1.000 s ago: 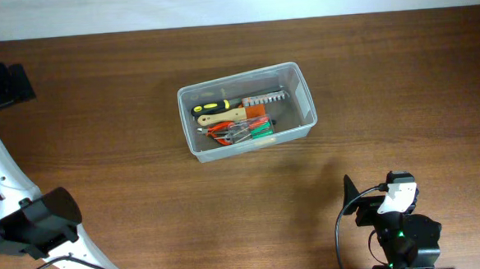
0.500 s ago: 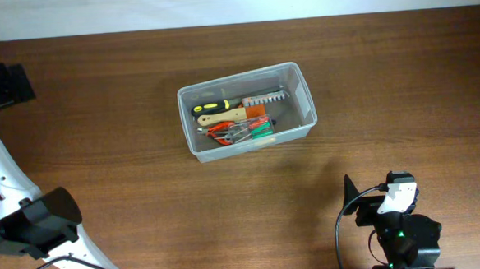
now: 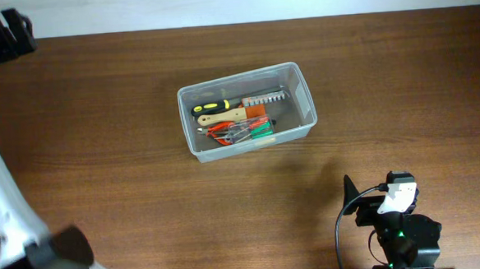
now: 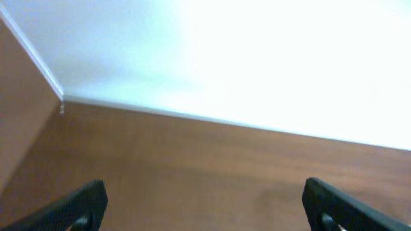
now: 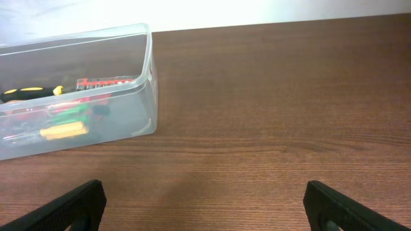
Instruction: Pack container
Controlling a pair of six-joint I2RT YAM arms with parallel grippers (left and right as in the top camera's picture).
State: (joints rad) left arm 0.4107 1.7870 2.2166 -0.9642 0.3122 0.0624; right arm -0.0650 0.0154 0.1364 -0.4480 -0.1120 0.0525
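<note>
1. At the far left corner of the counter [image 3: 385, 77], the left end effector [image 3: 11, 29] now sits closer to the back edge than it did a moment ago. Its arm has swung with it and looks blurred low on the left.
2. The left end effector is released, with its fingers spread wide and nothing between them. Its own camera shows only bare counter and the pale wall behind.
3. The right end effector [image 5: 204, 206] has not budged near the front right. It too is released and empty, and it faces the tub from well apart.
4. The container [image 3: 298, 107] stands where it stood, a little behind the middle of the counter. It is upright and neither arm touches it.
5. Inside it the tools lie bunched toward the left and middle, leaving the right end bare:
   - a screwdriver with a yellow-and-black handle [image 3: 214, 108];
   - a pale-handled tool [image 3: 221, 117] just beside the screwdriver;
   - a row of metal prongs [image 3: 268, 95] along the back wall;
   - a tangle of red, orange and green pieces [image 3: 244, 130] at the front, which I cannot sort out one from another.
6. I see no tool lying loose on the counter and no lid. With the left arm drawing away empty, I judge the packing to be done or all but done.
</note>
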